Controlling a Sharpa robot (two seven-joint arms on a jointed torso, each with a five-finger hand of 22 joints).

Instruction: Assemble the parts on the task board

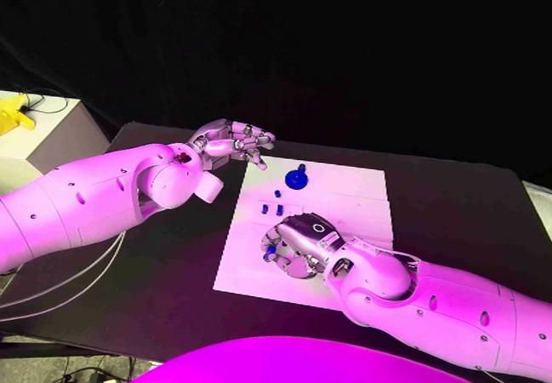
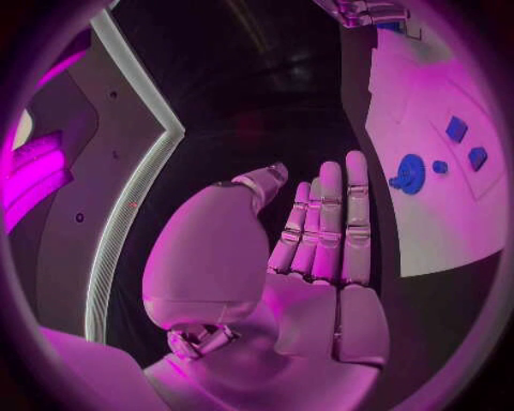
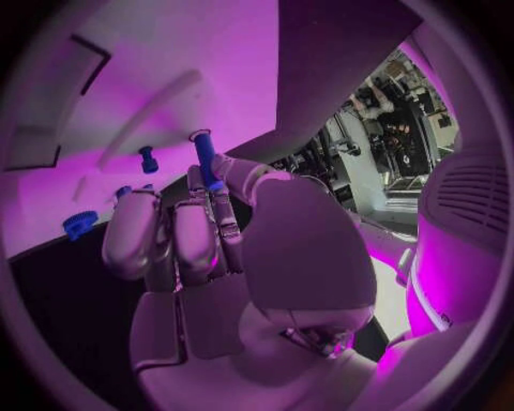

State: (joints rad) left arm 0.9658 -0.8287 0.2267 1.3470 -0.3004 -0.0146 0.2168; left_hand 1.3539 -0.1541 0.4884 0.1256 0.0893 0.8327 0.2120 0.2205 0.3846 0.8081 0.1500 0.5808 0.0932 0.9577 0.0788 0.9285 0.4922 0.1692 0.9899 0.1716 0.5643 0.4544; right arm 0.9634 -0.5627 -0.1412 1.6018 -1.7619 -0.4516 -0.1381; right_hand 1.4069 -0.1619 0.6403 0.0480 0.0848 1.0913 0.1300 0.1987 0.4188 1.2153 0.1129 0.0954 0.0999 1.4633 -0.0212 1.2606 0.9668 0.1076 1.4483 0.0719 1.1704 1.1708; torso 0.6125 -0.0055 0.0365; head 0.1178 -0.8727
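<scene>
The white task board lies in the middle of the black table. A blue toothed wheel sits near its far edge, with small blue pieces closer in. My right hand hovers over the board's near left part and pinches a long blue pin between thumb and fingers. A short blue peg stands on the board just beyond it. My left hand hangs over the table at the board's far left corner, fingers stretched out, holding nothing.
A white box with a yellow object on top stands off the table's far left corner. Bare black table lies right of the board. Cables hang under my left arm.
</scene>
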